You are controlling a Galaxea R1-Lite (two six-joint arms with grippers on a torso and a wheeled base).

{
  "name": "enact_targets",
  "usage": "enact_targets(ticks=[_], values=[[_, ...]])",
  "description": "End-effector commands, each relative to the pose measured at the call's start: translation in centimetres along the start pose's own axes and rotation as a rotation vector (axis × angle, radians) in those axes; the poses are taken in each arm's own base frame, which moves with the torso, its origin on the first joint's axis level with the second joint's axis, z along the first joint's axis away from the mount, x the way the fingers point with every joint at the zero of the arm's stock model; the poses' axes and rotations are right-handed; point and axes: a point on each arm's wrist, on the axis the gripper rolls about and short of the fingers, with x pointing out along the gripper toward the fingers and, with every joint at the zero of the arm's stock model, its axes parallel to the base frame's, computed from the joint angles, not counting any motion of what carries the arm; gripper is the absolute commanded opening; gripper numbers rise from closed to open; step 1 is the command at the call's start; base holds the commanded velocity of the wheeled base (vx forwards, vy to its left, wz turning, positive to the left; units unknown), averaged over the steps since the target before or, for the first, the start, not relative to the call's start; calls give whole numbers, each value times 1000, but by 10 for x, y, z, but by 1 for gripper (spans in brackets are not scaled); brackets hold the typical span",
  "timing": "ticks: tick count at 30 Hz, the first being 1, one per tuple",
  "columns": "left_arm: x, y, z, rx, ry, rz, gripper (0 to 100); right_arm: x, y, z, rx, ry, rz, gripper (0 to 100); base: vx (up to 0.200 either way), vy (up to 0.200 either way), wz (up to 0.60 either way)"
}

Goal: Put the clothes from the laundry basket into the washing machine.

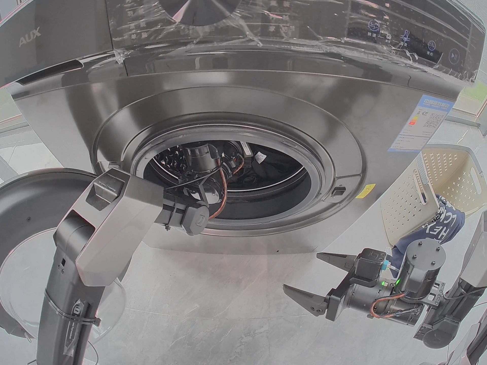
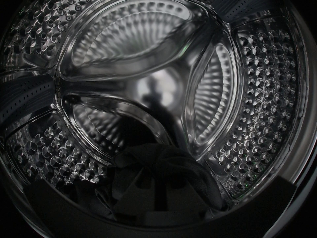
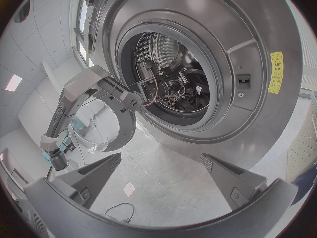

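Floor: pale grey marbled tile floor [image 1: 213, 300] runs up to the dark grey front-loading washing machine [image 1: 284, 92]. Its round glass door [image 1: 30, 214] is swung wide to our left, away from the mouth.
Left tool: the left tool [image 1: 233, 162] is through the mouth and inside the dimpled steel drum [image 2: 264, 83]. We judge it is there so a garment lands past the lip. Its jaws are nearly shut and starting to open; we cannot tell its load.
Drum load: dark crumpled clothes [image 2: 161, 179] lie on the drum's bottom near the front lip.
Right tool: the right tool [image 1: 302, 272] hangs over the floor by the machine's right front corner, jaws spread wide and empty.
Basket: the cream perforated plastic laundry basket [image 1: 456, 178] stands at the machine's right side. A dark blue garment with white lettering [image 1: 446, 226] is draped over its near rim, close to the right tool, so we judge it the likely next pick.
Room: our left arm takes much of the mouth, while the floor before it lies open.
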Motion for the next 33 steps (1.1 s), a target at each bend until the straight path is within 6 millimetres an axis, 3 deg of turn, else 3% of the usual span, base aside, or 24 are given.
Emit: enact_targets(ticks=[1,2,3,15,21,30,33], values=[[3,8,-19,12,3,16,0,0,0,-1,0,2,1,100,0,0,0],[3,8,-19,17,5,14,0,0,0,-1,0,2,1,100,0,0,0],[2,9,-20,21,9,14,100,0,0,-1,0,2,1,100,0,0,0],[-13,7,-28,37,81,16,100,0,0,-1,1,4,1,100,0,0,0],[-24,-2,-13,55,85,-2,100,0,0,0,1,2,0,100,0,0,0],[-73,-12,3,177,218,-17,100,0,0,0,1,2,0,100,0,0,0],[-101,-11,5,221,291,-24,100,-1,-3,1,0,-5,-9,100,0,0,0]])
